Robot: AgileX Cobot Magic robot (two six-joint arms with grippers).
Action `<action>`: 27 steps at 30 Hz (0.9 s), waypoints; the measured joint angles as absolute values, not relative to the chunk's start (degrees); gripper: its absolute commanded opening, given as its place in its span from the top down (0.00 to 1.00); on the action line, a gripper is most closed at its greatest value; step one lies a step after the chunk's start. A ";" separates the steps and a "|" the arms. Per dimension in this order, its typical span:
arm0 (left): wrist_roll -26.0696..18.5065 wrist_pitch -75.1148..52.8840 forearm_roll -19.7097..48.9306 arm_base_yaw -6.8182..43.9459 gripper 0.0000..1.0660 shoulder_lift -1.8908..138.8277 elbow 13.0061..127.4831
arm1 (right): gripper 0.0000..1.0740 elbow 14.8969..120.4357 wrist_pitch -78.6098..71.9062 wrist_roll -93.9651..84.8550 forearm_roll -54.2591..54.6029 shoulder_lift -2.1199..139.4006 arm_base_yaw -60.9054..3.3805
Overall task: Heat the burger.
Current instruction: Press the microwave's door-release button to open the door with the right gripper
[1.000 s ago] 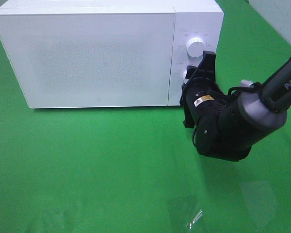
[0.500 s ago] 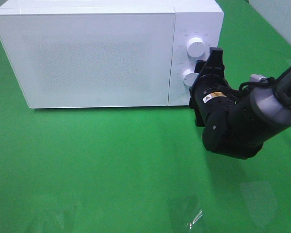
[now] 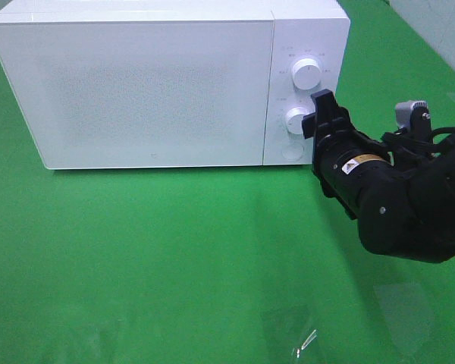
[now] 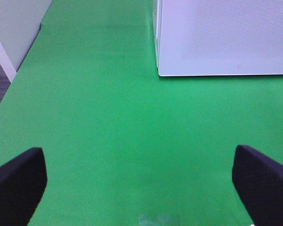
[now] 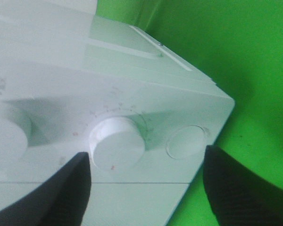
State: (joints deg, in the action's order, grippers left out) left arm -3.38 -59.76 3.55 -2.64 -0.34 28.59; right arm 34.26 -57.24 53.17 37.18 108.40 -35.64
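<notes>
The burger is out of view. The white microwave point(image 3: 152, 83) stands at the back with its door shut. My right gripper point(image 3: 317, 121) is just right of the lower knob point(image 3: 296, 120) on the control panel. In the right wrist view that lower knob point(image 5: 117, 141) lies ahead of the right gripper point(image 5: 146, 188), whose dark fingers point(image 5: 61, 188) stand apart and touch nothing. My left gripper point(image 4: 141, 188) hangs open over bare green cloth near the microwave's point(image 4: 226, 37) left front corner.
An upper knob point(image 3: 306, 73) and a round button point(image 3: 292, 152) share the panel with the lower knob. Green cloth point(image 3: 174, 258) covers the table. The table's left edge point(image 4: 19, 61) drops off beside the left arm.
My right gripper has opened and drawn back to the right off the lower knob, which now shows uncovered. The left gripper has not moved.
</notes>
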 measured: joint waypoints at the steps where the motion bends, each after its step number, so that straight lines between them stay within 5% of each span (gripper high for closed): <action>1: -3.38 -59.76 3.55 -2.64 0.06 -0.34 28.59 | 0.38 33.12 -53.86 47.33 36.44 106.23 -35.24; 12: -3.38 -59.76 3.55 -2.64 0.06 -0.34 28.59 | 0.38 32.20 -30.94 16.79 27.16 93.28 -30.37; 21: -3.38 -59.76 3.55 -2.64 0.06 -0.34 28.59 | 0.38 32.43 -13.87 8.19 18.11 85.26 -26.24; 27: -3.38 -59.76 3.55 -2.64 0.06 -0.34 28.59 | 0.38 38.39 12.15 7.56 3.61 77.29 -23.43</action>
State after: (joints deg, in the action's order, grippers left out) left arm -3.38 -59.76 3.55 -2.64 -0.34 28.59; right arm 38.39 12.15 7.56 3.61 77.29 -23.43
